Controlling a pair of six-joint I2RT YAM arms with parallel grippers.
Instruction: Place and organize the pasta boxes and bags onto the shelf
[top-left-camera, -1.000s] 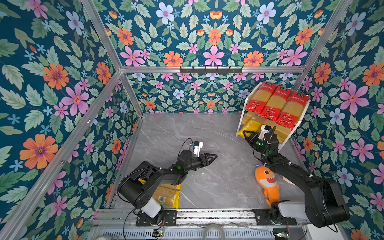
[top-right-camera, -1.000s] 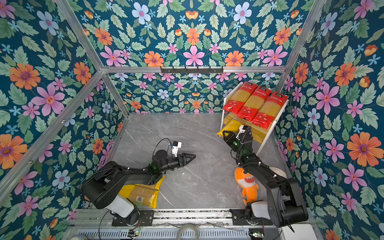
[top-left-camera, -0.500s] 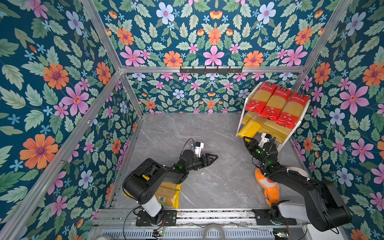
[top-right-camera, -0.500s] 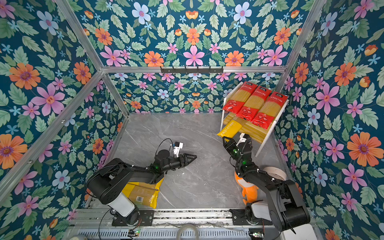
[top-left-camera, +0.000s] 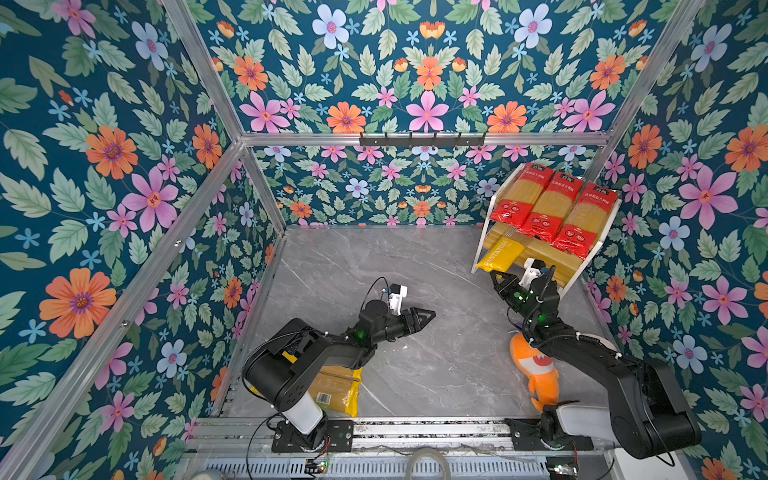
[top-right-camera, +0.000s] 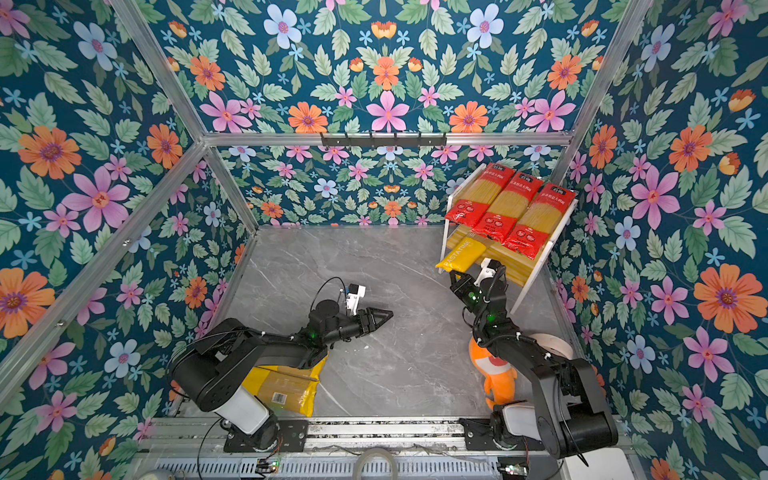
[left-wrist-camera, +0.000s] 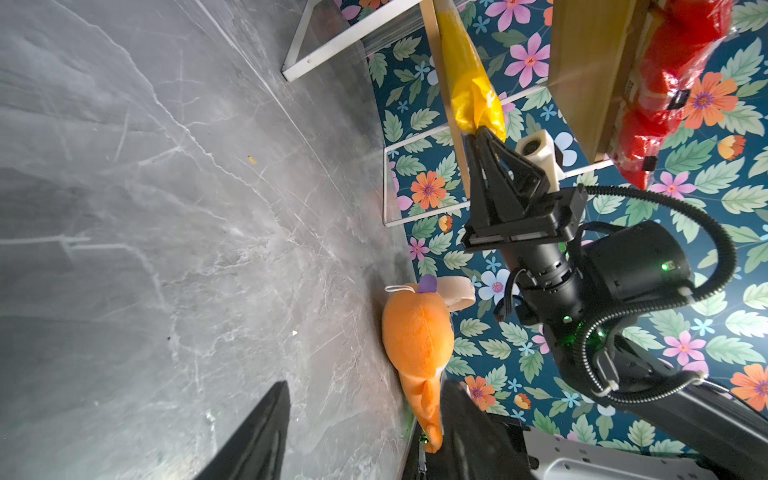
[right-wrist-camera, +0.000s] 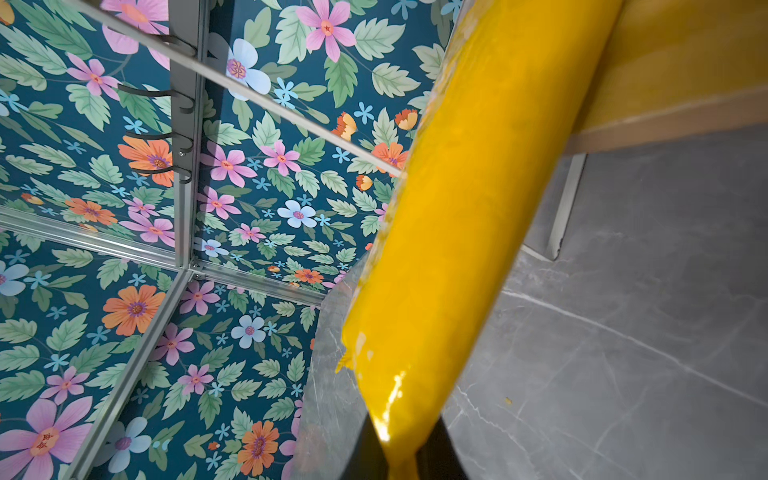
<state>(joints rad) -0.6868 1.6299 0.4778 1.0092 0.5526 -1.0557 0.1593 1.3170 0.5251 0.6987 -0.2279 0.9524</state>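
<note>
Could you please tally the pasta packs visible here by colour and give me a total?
Red packs: 3, on the upper tier of the shelf.
Yellow packs: 2, the gripped yellow pack on the lower tier, held by the right gripper, and the loose yellow pack under the left arm, partly hidden, so possibly more there.
Total: 5 in plain sight.

Floor pack (top-left-camera: 337, 391) was half hidden under left arm (top-left-camera: 291, 365), shark (top-left-camera: 537, 374) partly behind right arm (top-left-camera: 582, 345), held pack (right-wrist-camera: 457, 208) cut off in right wrist view.
</note>
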